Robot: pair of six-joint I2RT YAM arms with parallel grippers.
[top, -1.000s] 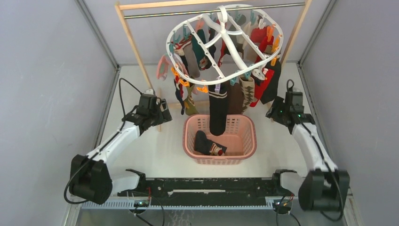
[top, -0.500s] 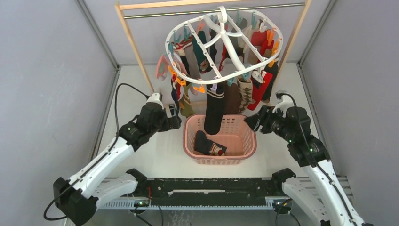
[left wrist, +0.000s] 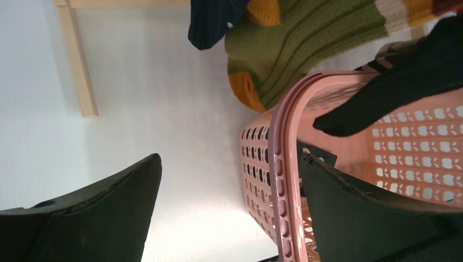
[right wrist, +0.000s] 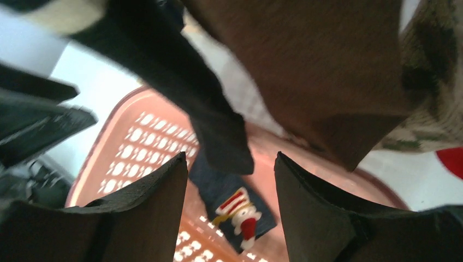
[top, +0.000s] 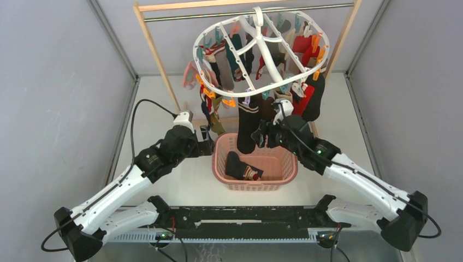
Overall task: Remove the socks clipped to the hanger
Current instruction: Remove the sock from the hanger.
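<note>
The hanger (top: 261,52) is hanging from the wooden-framed rail (top: 153,49) at 12 o'clock of the bench (top: 191,180). Its socks (top: 299,101) are dangling over the pink basket (top: 290,164), probably so that freed ones drop straight in. One patterned sock (top: 240,167) is already lying in the basket.

The right gripper (top: 263,134) is reaching in from 4 o'clock, its fingers spread and pinching nothing. In its wrist view the toe of a long black sock (right wrist: 180,76) is hanging just above the gap, with a brown sock (right wrist: 311,71) at its 2 o'clock. It looks to be lining up on the black one.

The left gripper (top: 205,140) is hovering at the basket's 9 o'clock, spread wide and empty. In its wrist view the basket rim is passing between its fingers without touching either. A green-and-orange striped sock (left wrist: 306,43) is hanging ahead of it, likely its own target.

The clips holding these socks are showing along the hanger's front rim, but the right wrist view is blurring at close range. Which clip is holding the black sock is hard to tell from that view.
</note>
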